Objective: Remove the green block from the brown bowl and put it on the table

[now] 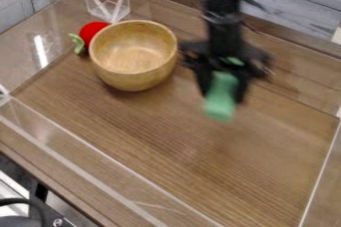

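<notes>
The green block (221, 100) hangs upright above the table (160, 141), to the right of the brown bowl (134, 54) and clear of it. My gripper (225, 80) is shut on the block's upper part, its dark fingers on either side. The arm comes down from the top of the view. The bowl stands at the left with nothing visible inside it.
A small red round object (91, 33) with a green bit lies just left of the bowl. Clear plastic walls (67, 166) run along the table's edges. A grey plank surface (300, 2) lies beyond the far wall.
</notes>
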`<state>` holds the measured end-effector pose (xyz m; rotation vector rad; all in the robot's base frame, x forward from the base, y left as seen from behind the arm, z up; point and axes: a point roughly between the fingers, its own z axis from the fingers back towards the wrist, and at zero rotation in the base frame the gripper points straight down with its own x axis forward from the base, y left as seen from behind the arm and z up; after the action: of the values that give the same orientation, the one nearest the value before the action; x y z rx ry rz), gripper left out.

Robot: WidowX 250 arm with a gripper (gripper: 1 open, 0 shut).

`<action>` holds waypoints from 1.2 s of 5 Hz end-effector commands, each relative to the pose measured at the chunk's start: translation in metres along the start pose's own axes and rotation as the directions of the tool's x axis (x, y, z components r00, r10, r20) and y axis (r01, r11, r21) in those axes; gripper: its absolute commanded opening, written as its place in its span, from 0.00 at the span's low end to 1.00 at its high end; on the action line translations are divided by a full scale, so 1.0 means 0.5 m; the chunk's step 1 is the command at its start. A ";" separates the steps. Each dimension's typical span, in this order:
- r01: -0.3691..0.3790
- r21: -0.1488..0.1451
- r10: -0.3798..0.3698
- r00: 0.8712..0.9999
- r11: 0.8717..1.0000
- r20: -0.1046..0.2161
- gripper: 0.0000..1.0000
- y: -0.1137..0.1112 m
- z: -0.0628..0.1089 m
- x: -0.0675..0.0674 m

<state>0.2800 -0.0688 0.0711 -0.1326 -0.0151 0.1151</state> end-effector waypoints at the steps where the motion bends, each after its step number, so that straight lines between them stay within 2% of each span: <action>1: 0.045 0.017 -0.045 0.999 0.999 0.021 0.00 -0.015 -0.025 -0.009; 2: 0.145 0.034 -0.145 0.989 0.989 -0.010 0.00 -0.006 -0.055 -0.003; 4: 0.155 0.041 -0.155 0.988 0.987 -0.008 0.00 0.012 -0.056 0.011; 6: 0.152 0.046 -0.152 0.988 0.987 -0.004 0.00 0.050 -0.059 0.025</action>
<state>0.2820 -0.0468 0.0285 -0.0816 0.0211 -0.0268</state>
